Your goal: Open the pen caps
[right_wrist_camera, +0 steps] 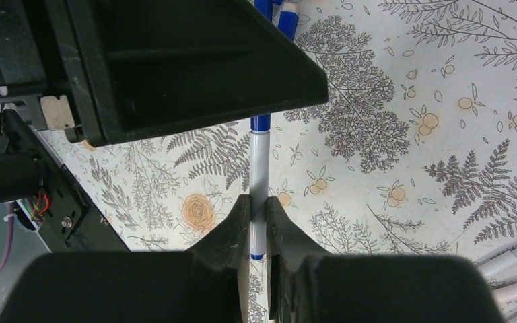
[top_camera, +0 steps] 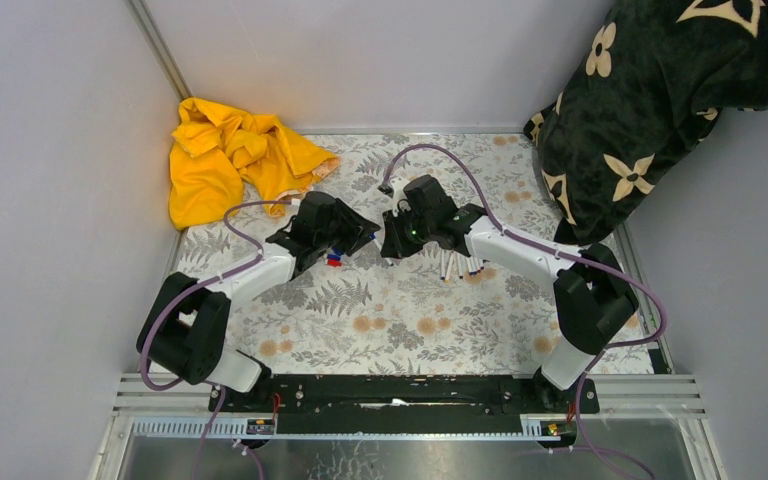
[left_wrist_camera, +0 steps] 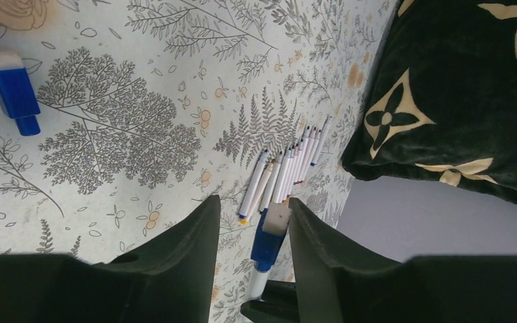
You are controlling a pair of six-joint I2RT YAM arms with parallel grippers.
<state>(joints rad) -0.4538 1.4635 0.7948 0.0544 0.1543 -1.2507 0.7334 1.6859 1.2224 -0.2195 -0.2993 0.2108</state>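
Bright, even light; soft, faint shadows.

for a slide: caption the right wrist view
Right gripper holds a white pen, its blue cap inside the left gripper.

Pens (top_camera: 457, 266), cushion (top_camera: 650, 110) right; cloth (top_camera: 230, 160) back-left

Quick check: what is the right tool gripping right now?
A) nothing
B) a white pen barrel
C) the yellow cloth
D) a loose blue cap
B: the right wrist view shows the right tool pinching the white pen barrel, with the blue cap on its far end.
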